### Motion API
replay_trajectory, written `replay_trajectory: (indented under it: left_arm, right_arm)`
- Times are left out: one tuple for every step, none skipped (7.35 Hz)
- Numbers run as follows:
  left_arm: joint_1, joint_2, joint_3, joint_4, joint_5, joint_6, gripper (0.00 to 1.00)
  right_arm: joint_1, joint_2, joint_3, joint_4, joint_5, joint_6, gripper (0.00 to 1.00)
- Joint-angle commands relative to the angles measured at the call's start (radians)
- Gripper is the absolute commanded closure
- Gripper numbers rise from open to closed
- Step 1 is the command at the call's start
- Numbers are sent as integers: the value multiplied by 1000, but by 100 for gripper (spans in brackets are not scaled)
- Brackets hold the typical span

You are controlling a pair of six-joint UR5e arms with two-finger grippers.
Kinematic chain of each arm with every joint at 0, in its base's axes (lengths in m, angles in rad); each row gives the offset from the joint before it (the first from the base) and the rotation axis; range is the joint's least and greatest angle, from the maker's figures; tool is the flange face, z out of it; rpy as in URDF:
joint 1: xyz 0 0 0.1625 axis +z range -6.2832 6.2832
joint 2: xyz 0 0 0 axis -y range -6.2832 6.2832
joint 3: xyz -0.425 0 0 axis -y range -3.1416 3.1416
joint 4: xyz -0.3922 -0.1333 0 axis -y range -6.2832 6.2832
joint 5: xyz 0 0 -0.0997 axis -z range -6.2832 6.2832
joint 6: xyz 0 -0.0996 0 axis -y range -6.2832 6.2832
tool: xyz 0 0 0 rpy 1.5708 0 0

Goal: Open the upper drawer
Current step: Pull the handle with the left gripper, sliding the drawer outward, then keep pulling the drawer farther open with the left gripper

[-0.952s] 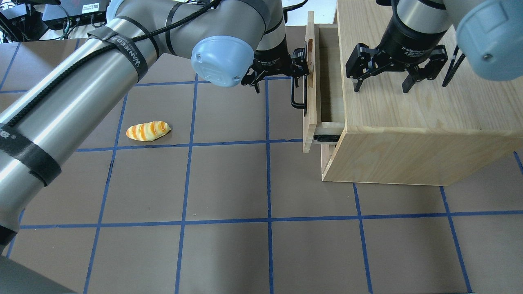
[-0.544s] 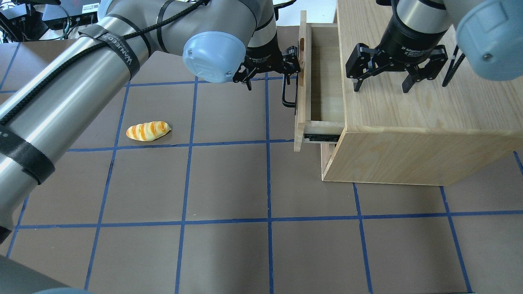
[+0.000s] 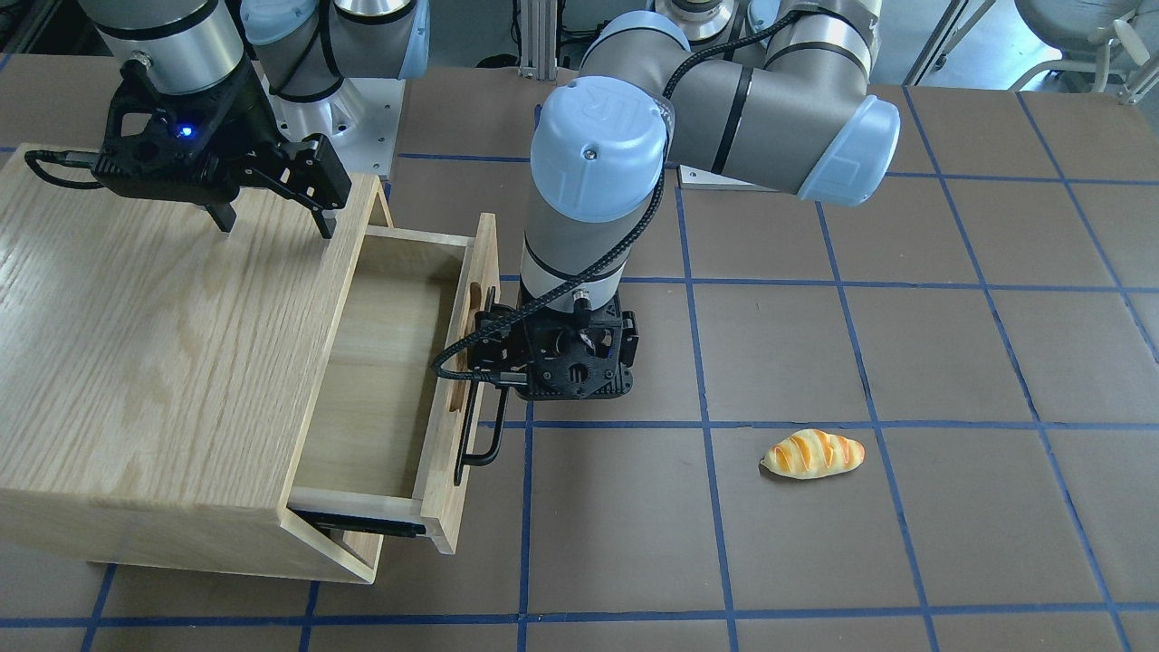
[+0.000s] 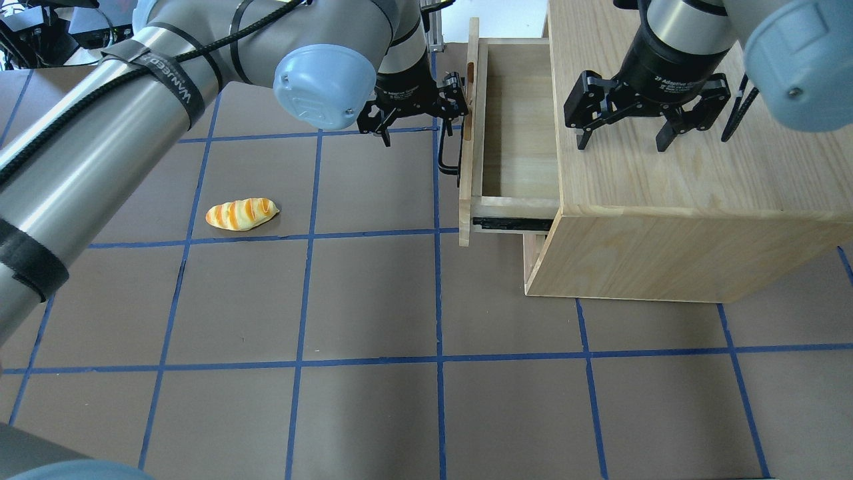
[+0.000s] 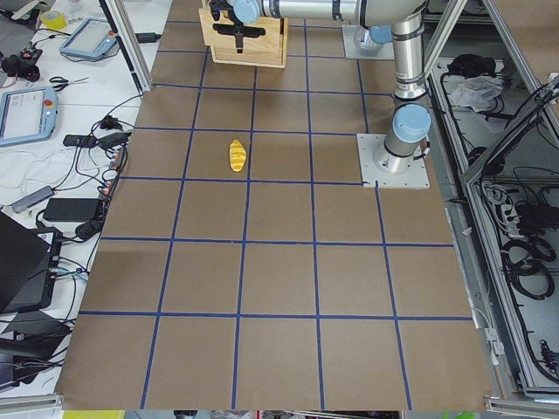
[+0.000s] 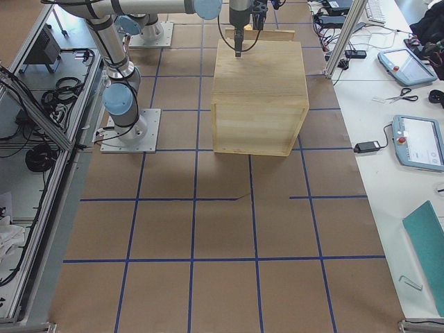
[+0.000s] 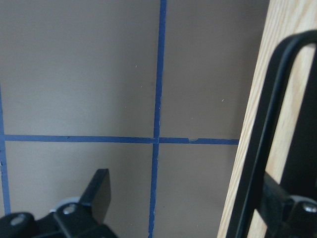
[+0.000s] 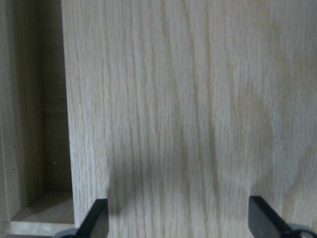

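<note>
The upper drawer [image 4: 516, 133] is pulled partly out of the oak cabinet [image 4: 666, 200]; its inside is bare. Its pale front panel [image 3: 462, 326] carries a black bar handle [image 4: 445, 150], which also shows in the front view [image 3: 475, 426]. My left gripper [image 4: 418, 130] is open, with one finger hooked behind the handle [image 7: 267, 124] and the other finger [image 7: 99, 193] out over the mat. My right gripper [image 4: 623, 140] is open and empty, hovering just above the cabinet's top [image 8: 188, 124]; it also shows in the front view [image 3: 274, 222].
A toy bread loaf [image 4: 241, 214] lies on the brown mat with blue tape lines, away from the cabinet. A second pale front panel [image 4: 531, 253] sits below the drawer, closed. The drawer's black slide rail [image 4: 513, 224] is exposed.
My left gripper has moved away from the cabinet with its finger behind the handle, and the drawer has slid further out. The right gripper has not moved.
</note>
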Motion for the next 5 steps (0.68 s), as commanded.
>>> replay_trajectory:
  left_arm:
    - [8, 6, -10, -9, 2, 0, 0]
    - [13, 8, -13, -10, 2, -1, 0]
    - [14, 14, -10, -16, 1, -9, 0]
    - [14, 26, 7, -41, 1, -17, 0]
    - [13, 37, 4, -46, 1, -17, 0]
  right_arm:
    - [0, 0, 0, 0, 0, 0, 0]
    - [0, 0, 0, 0, 0, 0, 0]
    - [0, 0, 0, 0, 0, 0, 0]
    - [0, 0, 0, 0, 0, 0, 0]
    - [0, 0, 0, 0, 2, 0, 0]
